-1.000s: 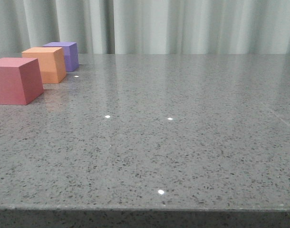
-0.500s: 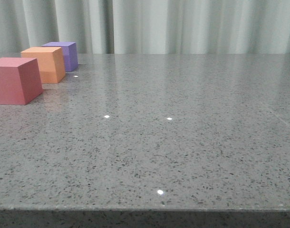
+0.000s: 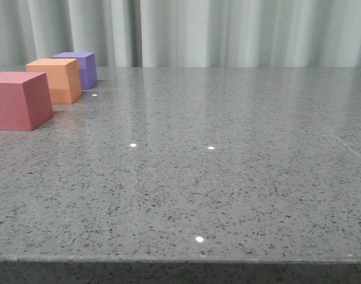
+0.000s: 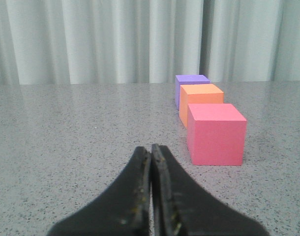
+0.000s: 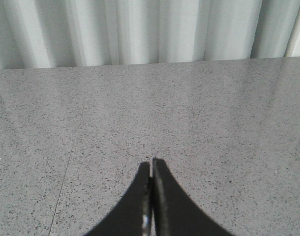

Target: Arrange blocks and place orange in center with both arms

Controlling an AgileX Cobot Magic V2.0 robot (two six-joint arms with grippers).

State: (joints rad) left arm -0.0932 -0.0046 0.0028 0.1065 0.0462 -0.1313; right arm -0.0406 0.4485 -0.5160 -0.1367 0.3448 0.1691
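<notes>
Orange cube [image 3: 54, 80] sits mid-row at the table's [image 3: 228, 177] far-left side — purple cube [image 3: 80, 68] just behind, pinkish-red cube [image 3: 19, 99] nearest in front. Left gripper [image 4: 151, 153] is low over the tabletop, aimed level toward the curtain [image 3: 228, 32], fingers pressed together, empty, pink cube just beside its line. Right gripper [image 5: 151, 167] — same pose, closed, over bare stone.

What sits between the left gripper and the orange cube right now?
The pinkish-red cube does. In the left wrist view the left gripper, shut and empty, faces a row of three: pinkish-red nearest, the orange cube behind it, the purple cube farthest. The table before the fingers is otherwise bare.
</notes>
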